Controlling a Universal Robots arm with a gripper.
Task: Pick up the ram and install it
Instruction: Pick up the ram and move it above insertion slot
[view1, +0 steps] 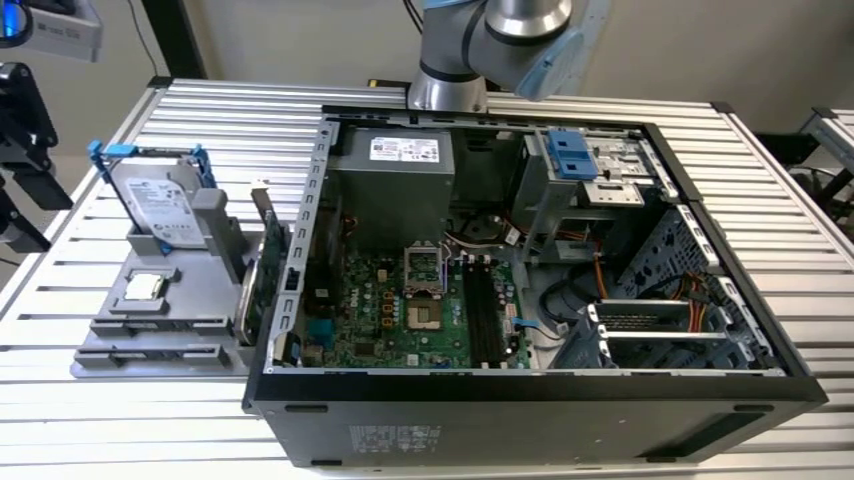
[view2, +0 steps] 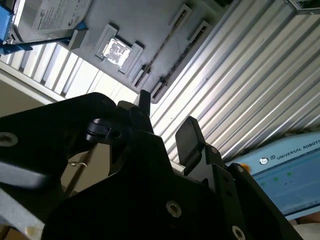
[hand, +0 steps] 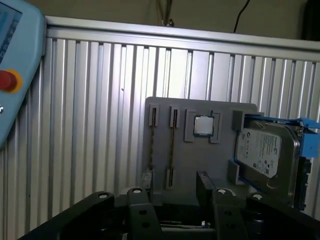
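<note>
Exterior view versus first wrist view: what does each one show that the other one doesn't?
Exterior view's own: the open computer case with its motherboard inside. First wrist view's own: the black fingers, apart and empty, and a red button. Shared: the grey tray carrying a hard drive and a CPU chip, on the ribbed metal table.

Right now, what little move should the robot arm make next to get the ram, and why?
Probably ease the tool closer to the ram on the grey holder. The tool is open and empty, far from the holder, and in the first wrist view the ram sits right ahead of it.
</note>
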